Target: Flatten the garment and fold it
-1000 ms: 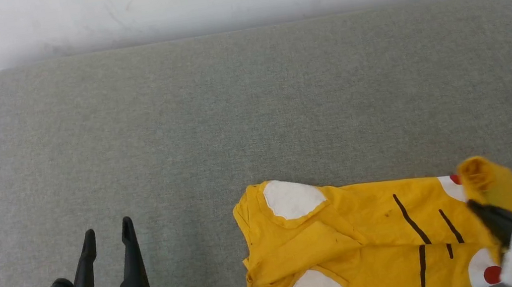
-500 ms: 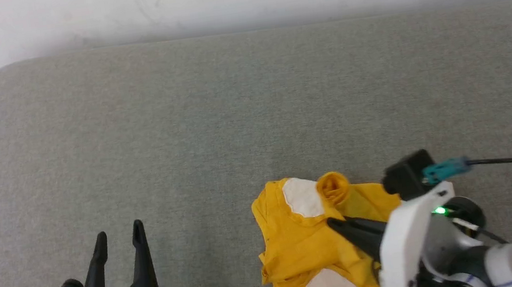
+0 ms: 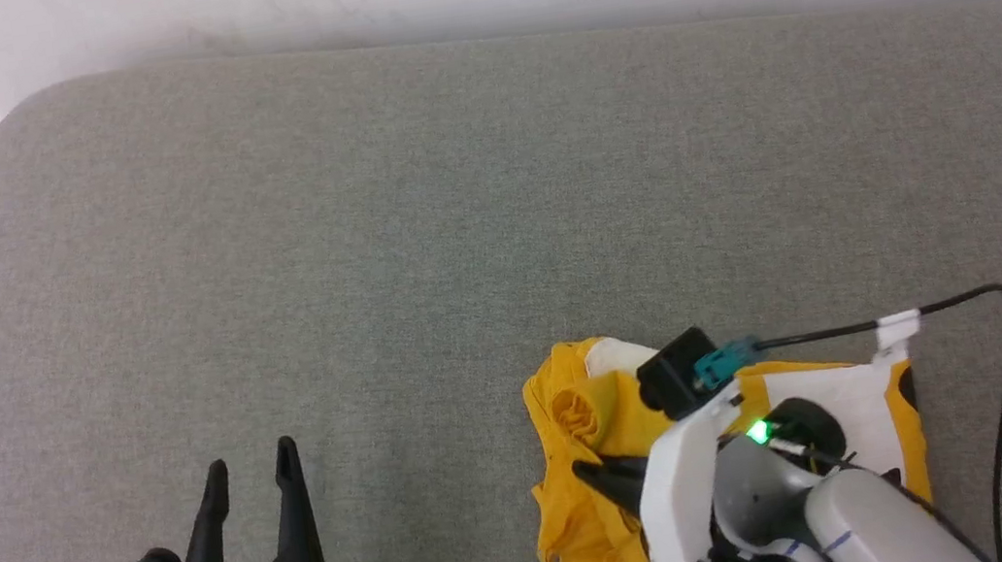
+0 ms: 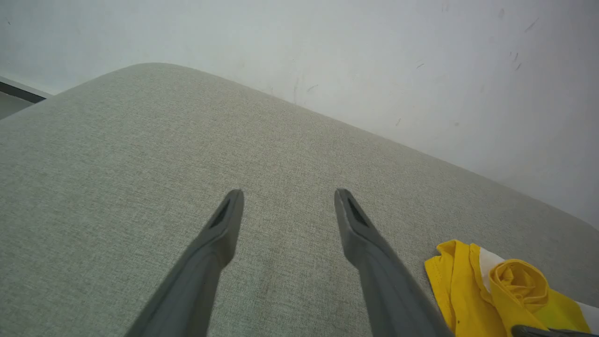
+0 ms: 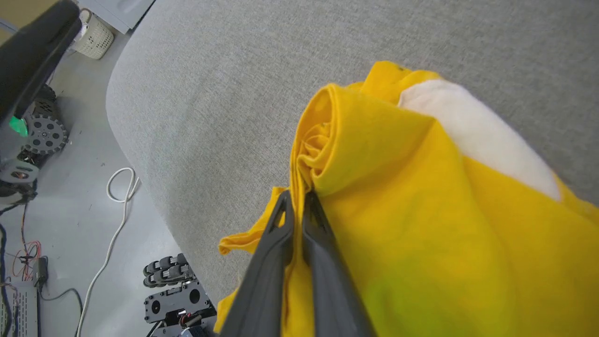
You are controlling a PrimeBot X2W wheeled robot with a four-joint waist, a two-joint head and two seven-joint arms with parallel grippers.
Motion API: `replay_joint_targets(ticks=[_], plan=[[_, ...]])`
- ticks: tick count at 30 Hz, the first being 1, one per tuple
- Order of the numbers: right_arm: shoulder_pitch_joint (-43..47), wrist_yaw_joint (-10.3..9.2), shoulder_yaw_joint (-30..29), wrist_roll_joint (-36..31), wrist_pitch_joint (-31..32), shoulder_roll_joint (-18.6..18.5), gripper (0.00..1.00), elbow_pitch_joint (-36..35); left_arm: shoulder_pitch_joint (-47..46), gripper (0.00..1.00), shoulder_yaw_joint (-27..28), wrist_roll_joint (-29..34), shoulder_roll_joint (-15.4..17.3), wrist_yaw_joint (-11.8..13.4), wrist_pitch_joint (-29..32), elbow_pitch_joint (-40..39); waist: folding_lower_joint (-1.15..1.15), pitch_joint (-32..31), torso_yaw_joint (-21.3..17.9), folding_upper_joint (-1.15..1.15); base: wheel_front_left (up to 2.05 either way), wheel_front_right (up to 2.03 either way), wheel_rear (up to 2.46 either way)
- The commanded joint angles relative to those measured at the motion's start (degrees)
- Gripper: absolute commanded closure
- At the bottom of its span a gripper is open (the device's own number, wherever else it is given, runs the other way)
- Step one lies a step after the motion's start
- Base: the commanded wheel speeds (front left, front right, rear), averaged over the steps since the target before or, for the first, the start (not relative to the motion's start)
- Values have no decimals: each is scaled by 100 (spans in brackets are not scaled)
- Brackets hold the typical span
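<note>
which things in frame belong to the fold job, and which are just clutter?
Job:
- yellow garment, bunched on the grey cushion
- right gripper, fingers shut on the garment's fabric
- left gripper, open over bare cushion

Lying about:
- white basket on the floor
- white cable on the floor

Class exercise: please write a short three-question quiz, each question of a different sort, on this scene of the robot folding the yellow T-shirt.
1. True or false: the left gripper is open and holds nothing, above the grey cushion.
2. What are the right gripper fingers shut on? A: a fold of the garment. B: a sock. C: nothing.
3. Fill in: the patch beside the rolled-up yellow fabric is coloured ____.

Key: 1 true; 2 A; 3 white.
</note>
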Motion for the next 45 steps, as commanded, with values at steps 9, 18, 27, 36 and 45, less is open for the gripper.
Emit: replay_joint_targets(ticks=[9,18,27,36,45], plan=[[-447,-4,641,-474,-363,28,8,1371,-259,0,-86,-62,-79,-117,-59,241,-1,-116,-84,0,0,0,0],[-662,-4,762,-83,-453,29,0,919,-224,0,-46,-99,-66,-127,-89,299,-1,-147,-324,0,0,0,0],[372,-4,-1739,-711,-948,29,0,-488,-167,0,-11,-74,-14,-108,-115,222,-1,-91,-406,0,0,0,0],[1653,-4,-2979,-1077,-845,26,0,-1334,-57,0,45,84,94,-4,-146,8,-1,-122,-519,0,0,0,0],[1871,-4,-2799,-829,-828,28,0,-700,1,0,-7,121,200,47,4,-212,-1,-155,-430,0,0,0,0]])
